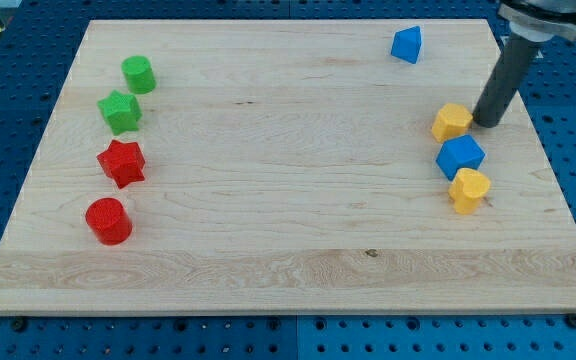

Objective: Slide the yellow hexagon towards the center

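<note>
Over at the view's left of the wooden surface (268,200) four blocks stand in a loose column, well away from the action: a green cylinder (138,74), a green star (120,111), a red star (121,162) and a red cylinder (108,220). The broad middle lies bare, and that is where the yellow hexagon (452,121) should go. It sits near the view's right edge, just above a blue cube (460,156) and a yellow heart (469,189), with a blue triangular block (406,44) further up. To do this well, I'd say the push should run straight toward the view's left through the hexagon's middle, so it neither spins off nor drags the blue cube along (the two look nearly touching). The rod slants down from the view's upper right, and my tip (487,122) rests just beside the hexagon's right face, apparently touching. There is no hand on this arm, so nothing opens, closes or grips.
</note>
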